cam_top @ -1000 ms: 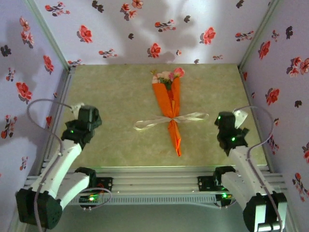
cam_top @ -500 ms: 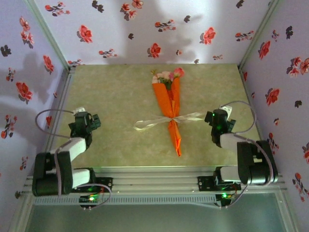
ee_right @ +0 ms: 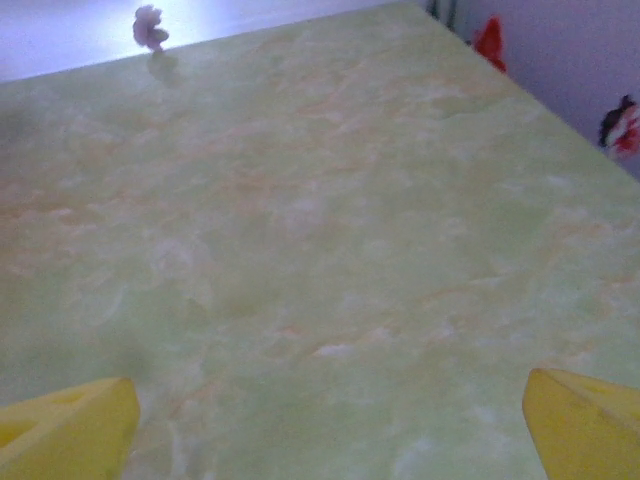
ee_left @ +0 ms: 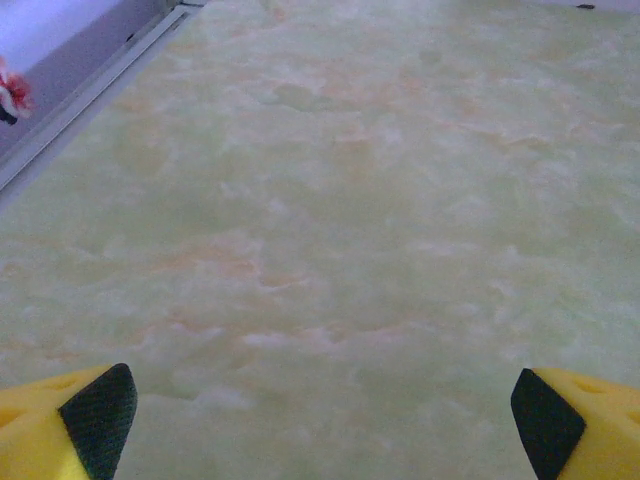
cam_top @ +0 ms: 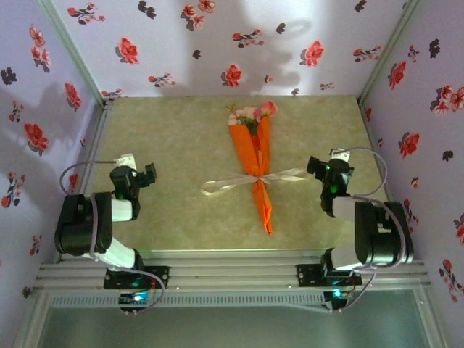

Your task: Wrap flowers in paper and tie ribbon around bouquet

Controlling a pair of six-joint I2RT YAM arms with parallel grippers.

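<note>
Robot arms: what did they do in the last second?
The left arm and right arm lowered their grippers toward the table. The left gripper and right gripper stayed open, holding nothing. The slim orange paper bouquet with pink blooms and its cream-white ribbon bow lay unmoved.

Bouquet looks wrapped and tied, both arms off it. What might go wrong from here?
1. The ribbon tails lie loose on the table. The right tail ends close to the open right gripper, so an inward sweep might snag it and pull the bow undone.
2. The bouquet lies free, held by neither gripper. A nudge from the open left gripper could roll it and loosen the wrap.
</note>
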